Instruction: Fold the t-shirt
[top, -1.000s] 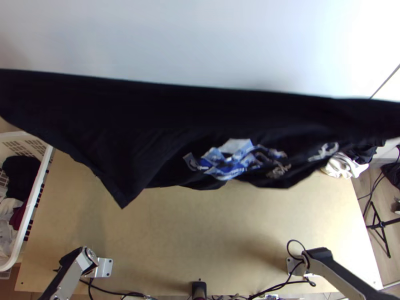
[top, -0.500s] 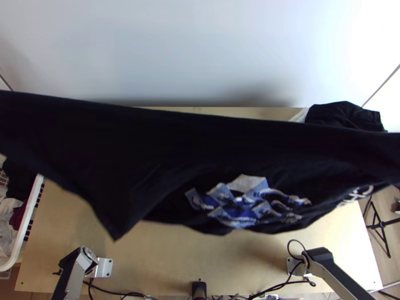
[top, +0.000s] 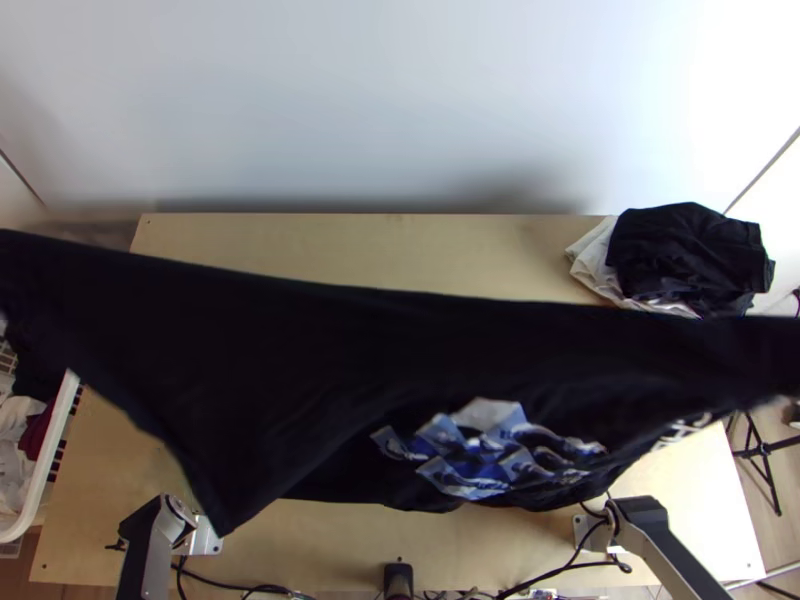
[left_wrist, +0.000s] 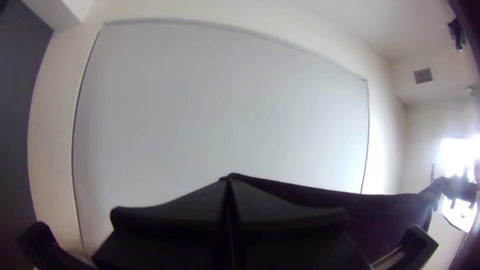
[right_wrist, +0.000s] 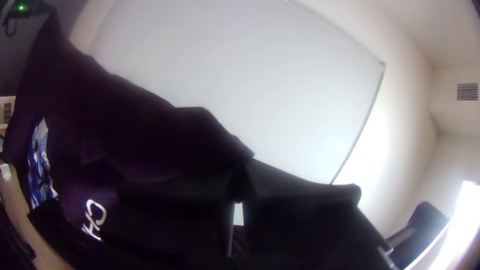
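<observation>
Left end effector (left_wrist: 230, 189) pinched shut on the black t-shirt (top: 330, 370); right end effector (right_wrist: 242, 186) also gripping it. Shirt's stretched between them above the bench (top: 370, 245), lower part sagging, blue-and-white print showing. Dark and white clothes (top: 688, 250) bunched at bench's far right corner. White basket (top: 52, 455) beside left edge.

Large thin-framed whiteboard (left_wrist: 225, 110) on a cream wall (left_wrist: 55, 115), dark grey surface (left_wrist: 17, 125) near one side, slatted air vent (left_wrist: 423, 76) high up under a pale ceiling (left_wrist: 390, 27), window (left_wrist: 457, 154) glaring white, light wooden table (top: 300, 242), wood-look floor (top: 788, 482) beside it
</observation>
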